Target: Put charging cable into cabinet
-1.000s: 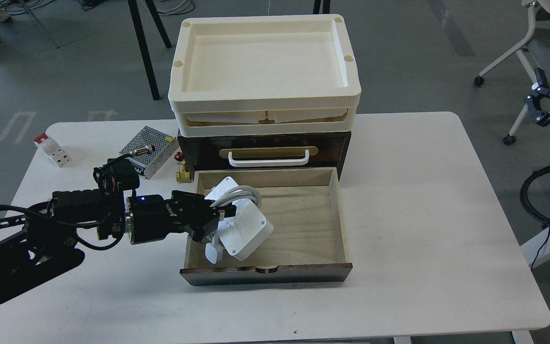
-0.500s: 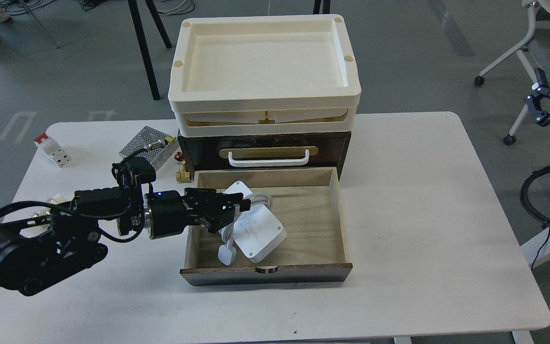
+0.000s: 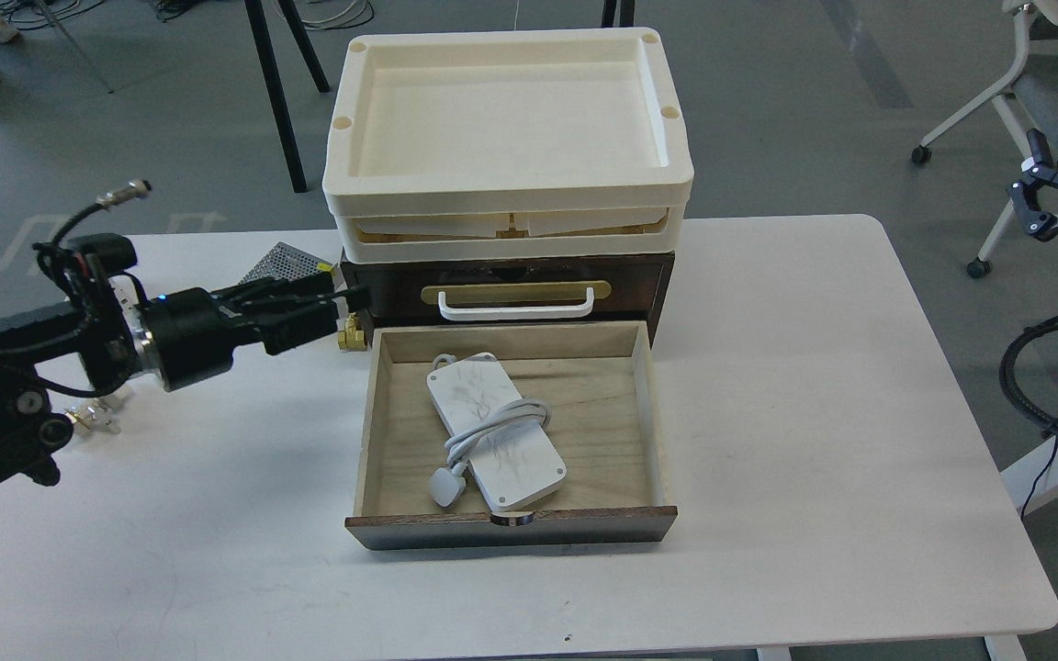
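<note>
Now the charging cable (image 3: pixel 495 433) is lying released in the cabinet (image 3: pixel 511 298) drawer, while the left end effector (image 3: pixel 345 305), fingers seemingly together and empty, is retreating.

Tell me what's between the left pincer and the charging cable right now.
In the head view, only the open drawer's left wall separates the left pincer from the charging cable; a small brass fitting sits just below the pincer.
</note>
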